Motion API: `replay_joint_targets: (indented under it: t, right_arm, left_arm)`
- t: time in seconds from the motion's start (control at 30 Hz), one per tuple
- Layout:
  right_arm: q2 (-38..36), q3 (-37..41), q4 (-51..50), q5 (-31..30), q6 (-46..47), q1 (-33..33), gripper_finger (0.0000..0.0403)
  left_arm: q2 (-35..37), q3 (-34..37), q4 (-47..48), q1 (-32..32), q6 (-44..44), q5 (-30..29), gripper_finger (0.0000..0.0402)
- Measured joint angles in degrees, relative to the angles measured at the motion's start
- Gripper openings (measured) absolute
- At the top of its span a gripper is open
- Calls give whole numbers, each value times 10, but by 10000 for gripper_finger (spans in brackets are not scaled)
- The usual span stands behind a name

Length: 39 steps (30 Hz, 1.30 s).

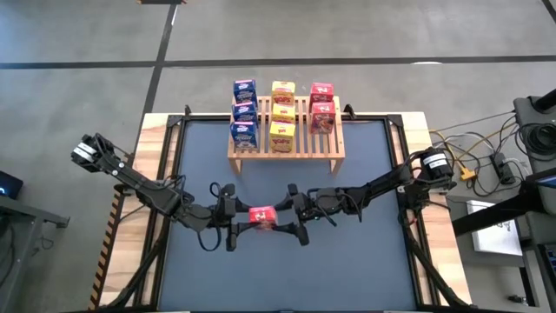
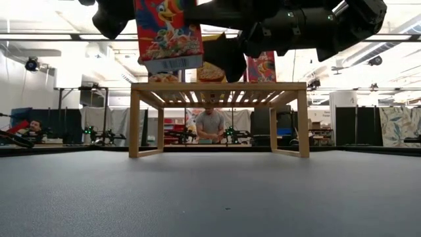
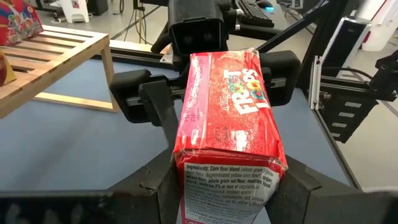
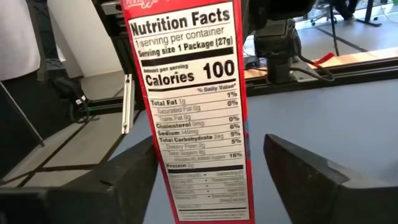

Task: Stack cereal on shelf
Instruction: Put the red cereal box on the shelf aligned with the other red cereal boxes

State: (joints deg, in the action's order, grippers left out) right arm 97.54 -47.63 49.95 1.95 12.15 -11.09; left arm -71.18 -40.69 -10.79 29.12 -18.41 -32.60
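A red cereal box [image 1: 262, 216] hangs in the air between my two grippers, above the middle of the table. My left gripper [image 1: 240, 221] is shut on its left end. My right gripper [image 1: 292, 217] is open, with one finger on either side of the box's right end [image 4: 193, 124]; a gap shows beside one finger [image 4: 298, 177]. The wooden shelf [image 1: 287, 146] stands on its legs at the far side. Three blue boxes [image 1: 244, 111], three yellow boxes [image 1: 282, 115] and two red boxes [image 1: 321, 106] stand upright on its slats. My left gripper pinches the red box between its two fingers [image 3: 163, 180] at the end printed with the ingredients [image 3: 227, 183]. The fingers come level from the table's left and lie along the box. The box [image 2: 168, 36] is lifted clear of the table, slightly tilted.
The dark mat [image 1: 287, 269] lies bare between the grippers and the near edge. A raised dark frame [image 1: 395, 130] borders the mat. Cables and equipment [image 1: 504, 165] sit off the table's right side. A person [image 2: 210, 125] shows in the room beyond the shelf.
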Motion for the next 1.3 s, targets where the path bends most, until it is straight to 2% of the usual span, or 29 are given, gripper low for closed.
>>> replay_joint_targets:
  t: [0.27, 0.67, 0.77, 0.93, 1.07, 1.3]
  right_arm:
    - [0, 0, -1, 1, -1, 0, 218]
    - [1, 1, -2, 0, -4, 5, 192]
    - [-4, 1, -16, 0, -7, 9, 192]
    - [-44, 3, -72, 0, -27, 18, 192]
    - [-87, 20, -77, 0, -50, 26, 192]
    - [-202, 103, -77, -6, -88, 62, 192]
  left_arm:
    - [0, 0, -12, 0, -1, -14, 167]
    - [0, 0, -16, 0, -3, -14, 244]
    - [11, 0, 14, 0, -15, -6, 259]
    - [56, 0, 92, 0, -42, -5, 274]
    - [88, 0, 123, 0, -43, -5, 276]
    - [104, 0, 145, 1, -23, -9, 277]
